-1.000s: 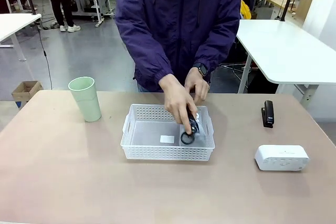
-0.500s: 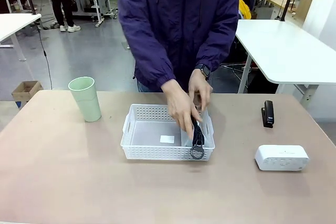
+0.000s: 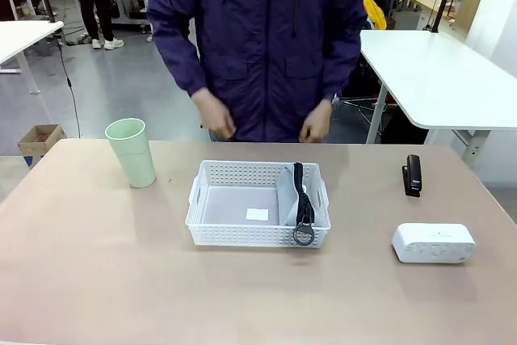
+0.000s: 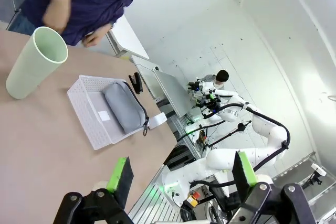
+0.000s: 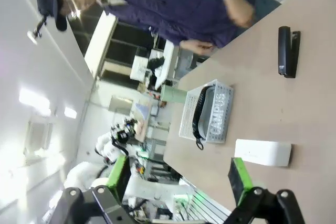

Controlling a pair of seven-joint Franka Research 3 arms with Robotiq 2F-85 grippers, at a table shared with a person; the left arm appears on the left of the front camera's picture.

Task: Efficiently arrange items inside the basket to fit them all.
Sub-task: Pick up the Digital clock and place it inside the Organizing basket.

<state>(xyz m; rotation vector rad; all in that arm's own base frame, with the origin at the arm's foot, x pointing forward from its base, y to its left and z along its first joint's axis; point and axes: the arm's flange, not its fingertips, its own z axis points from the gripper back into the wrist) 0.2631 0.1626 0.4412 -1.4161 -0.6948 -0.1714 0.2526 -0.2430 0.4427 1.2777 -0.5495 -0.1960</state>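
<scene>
**Packing the basket: pouch in, three things waiting**

The left claw (image 4: 182, 167) is hanging wide open above the counter (image 3: 121, 280), holding nothing. The cup (image 3: 132, 151) is standing upright at the far left, well apart from the basket (image 3: 242, 234). The basket is sitting mid-counter. The pouch (image 3: 289, 199) is standing on its long edge against the basket's right end, with its strap ring (image 3: 304, 234) drooping over the near rim. The left and middle of the basket floor are lying bare, and that looks like the room to use. The person's hands (image 3: 215, 123) are hovering at the far edge, off the basket. The device (image 3: 413, 174) is lying far right and the box (image 3: 434, 242) near right, both outside the basket. The right claw (image 5: 179, 170) is likewise gaping empty.

The box probably wants to go in flat beside the pouch. The cup could then go at the left end, and the device into whatever gap is remaining. The dangling ring could be snagging anything lowered near it, so tucking it in first seems wise.
</scene>
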